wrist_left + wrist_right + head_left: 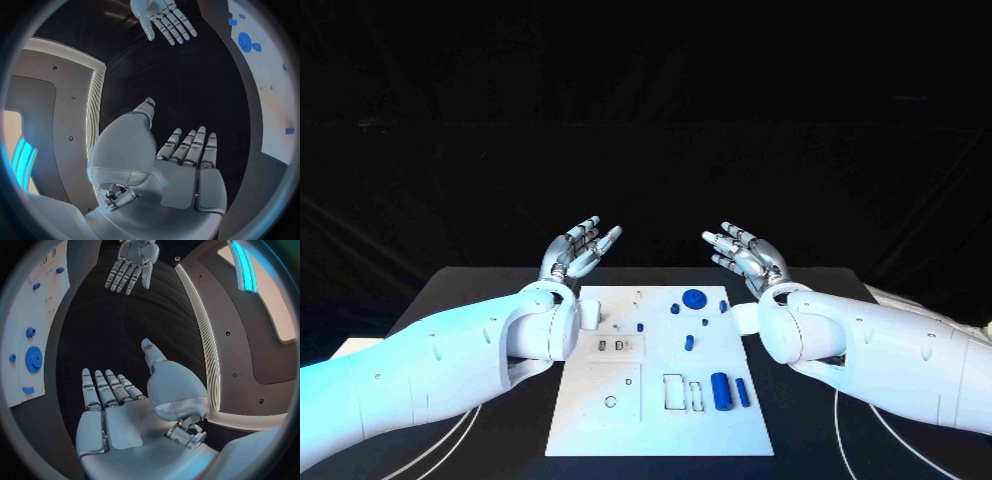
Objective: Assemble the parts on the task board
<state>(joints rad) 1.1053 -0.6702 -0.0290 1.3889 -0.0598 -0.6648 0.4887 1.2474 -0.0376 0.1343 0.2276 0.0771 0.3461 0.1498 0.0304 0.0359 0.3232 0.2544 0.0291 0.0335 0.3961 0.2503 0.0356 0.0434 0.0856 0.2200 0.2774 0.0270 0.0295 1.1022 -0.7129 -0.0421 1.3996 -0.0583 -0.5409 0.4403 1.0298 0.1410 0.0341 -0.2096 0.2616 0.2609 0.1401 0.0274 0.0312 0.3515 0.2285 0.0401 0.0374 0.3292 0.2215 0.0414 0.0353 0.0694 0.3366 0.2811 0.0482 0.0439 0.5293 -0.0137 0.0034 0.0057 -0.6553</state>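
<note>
The task board (661,420) lies flat in front of me on the black table, a white rectangular plate with its long side running away from me, between my two forearms. Near its far end sits a large round blue gear (694,297) with smaller blue pieces (675,309) just beside it, and a small blue peg (689,342) lies around the middle. Toward my right on the near half, a thick blue cylinder (721,390) and a thinner blue bar (743,392) lie side by side lengthwise, next to outlined rectangular slots (674,391).
</note>
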